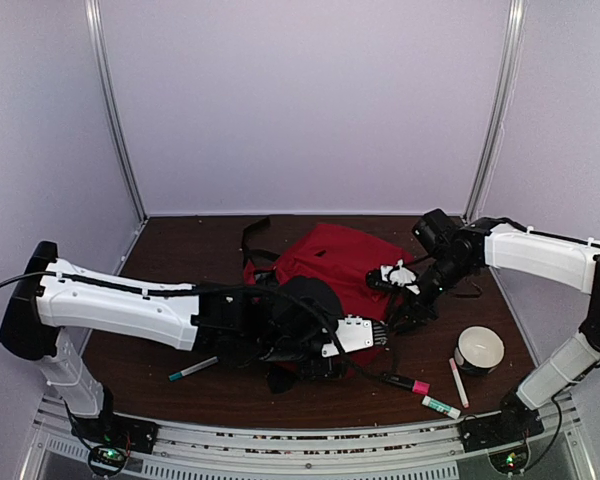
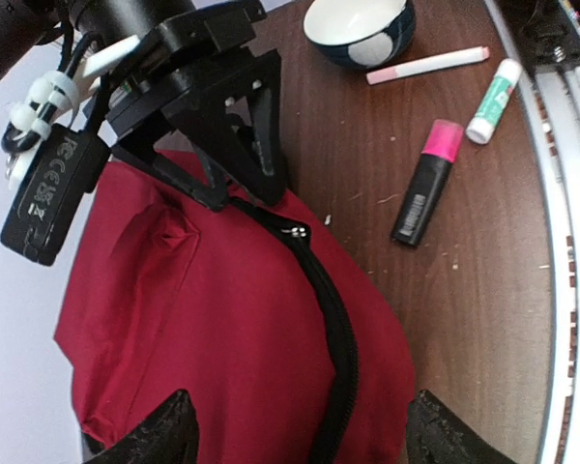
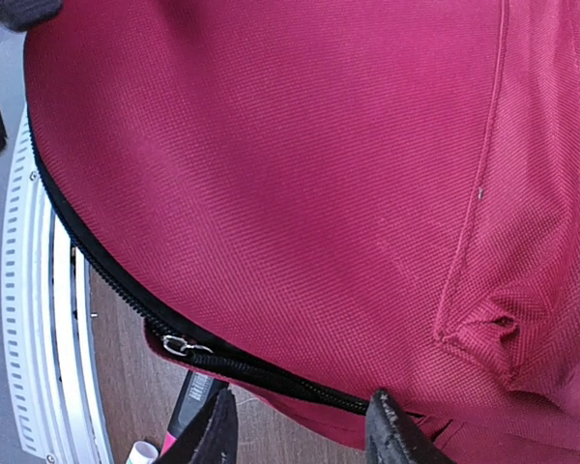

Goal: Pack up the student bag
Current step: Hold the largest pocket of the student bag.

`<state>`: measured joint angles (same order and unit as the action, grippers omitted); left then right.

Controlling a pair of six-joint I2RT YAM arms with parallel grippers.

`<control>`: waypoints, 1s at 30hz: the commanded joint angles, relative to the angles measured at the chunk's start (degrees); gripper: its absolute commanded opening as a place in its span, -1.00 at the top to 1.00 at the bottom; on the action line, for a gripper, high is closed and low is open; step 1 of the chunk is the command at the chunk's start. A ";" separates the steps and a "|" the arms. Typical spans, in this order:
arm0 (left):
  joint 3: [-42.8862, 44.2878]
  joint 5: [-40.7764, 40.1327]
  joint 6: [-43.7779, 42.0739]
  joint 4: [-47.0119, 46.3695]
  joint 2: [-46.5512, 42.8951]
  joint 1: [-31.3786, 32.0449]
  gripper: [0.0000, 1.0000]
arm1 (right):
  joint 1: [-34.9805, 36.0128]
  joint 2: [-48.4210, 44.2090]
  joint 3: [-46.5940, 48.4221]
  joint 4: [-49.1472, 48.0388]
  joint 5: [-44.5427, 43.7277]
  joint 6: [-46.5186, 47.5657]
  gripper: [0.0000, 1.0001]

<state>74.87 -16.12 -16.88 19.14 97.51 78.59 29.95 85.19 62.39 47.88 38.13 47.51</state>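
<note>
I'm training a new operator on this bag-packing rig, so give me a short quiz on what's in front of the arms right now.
1. True or false: the bowl sits inside the student bag.
2. What colour is the cap of the highlighter? A green, B pink, C blue.
3. Which gripper has its fingers by the bag's zipper pull?
Key: 1 false, it stands on the table, apart from the bag; 2 B; 3 the right gripper, jaws apart.
</note>
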 commanded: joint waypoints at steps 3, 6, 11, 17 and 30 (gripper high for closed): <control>2.66 -19.95 -11.17 -2.41 6.20 1.04 -0.40 | -0.07 -0.03 -2.28 0.88 0.65 2.82 0.02; 1.44 -22.21 -12.26 -5.54 6.27 1.04 -0.13 | 0.02 -0.41 -4.13 0.73 0.80 2.82 0.03; -0.86 -22.74 -10.74 -9.45 4.86 1.04 0.48 | 0.02 -0.90 -5.69 -0.13 1.16 2.18 0.05; -2.99 -26.61 -6.64 -12.82 4.35 0.97 1.00 | 0.36 -0.79 -5.67 3.61 2.15 2.90 0.19; -13.01 -13.86 17.26 -23.77 -3.37 -5.25 1.00 | 1.94 -6.99 -2.98 -9.32 -0.01 -3.47 0.24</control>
<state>63.86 -33.19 -6.83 1.13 94.87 73.67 30.33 78.30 57.84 45.76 39.24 46.57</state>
